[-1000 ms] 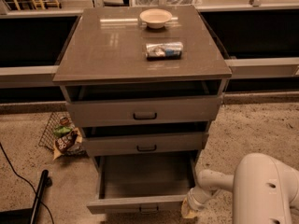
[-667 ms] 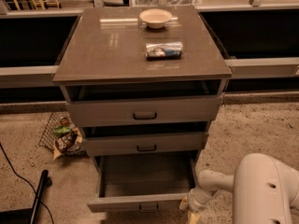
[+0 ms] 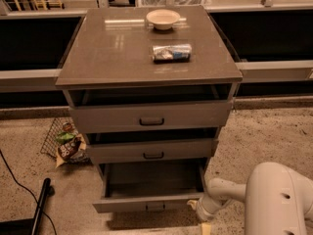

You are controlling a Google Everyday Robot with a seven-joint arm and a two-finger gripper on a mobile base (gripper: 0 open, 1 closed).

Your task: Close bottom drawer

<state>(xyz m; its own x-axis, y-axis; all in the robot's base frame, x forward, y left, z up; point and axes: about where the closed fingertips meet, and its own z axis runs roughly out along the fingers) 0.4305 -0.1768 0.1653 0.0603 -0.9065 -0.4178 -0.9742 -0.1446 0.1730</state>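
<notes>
- Bottom drawer point(image 3: 128, 204), the lowest of three grey drawers in a cabinet point(image 3: 117, 53), is pulled well out toward the camera, with its dark inside open to view.
- It looks stiff and boxy and nothing shows inside it, so it probably slides on its runners under a light, steady push.
- Its flat front panel is the best place to press, near the small dark handle point(image 3: 155, 207) at the middle, so the drawer runs straight. No grasp seems needed.
- The gripper point(image 3: 199, 213) sits low beside the drawer's right front corner, at the end of a white arm point(image 3: 274, 199) that enters from the lower right.
- The gripper is spread wide, but whether it touches the panel cannot be told.
- A push at that corner might skew the drawer on its runners.
- The bottom edge of the panel and the floor beneath it lie in shadow near the picture's lower edge.
- The middle drawer point(image 3: 152, 151) and top drawer point(image 3: 150, 115) also stand slightly out.
- A bowl point(image 3: 163, 18) and a can point(image 3: 171, 52) lying on its side rest on the cabinet top.
</notes>
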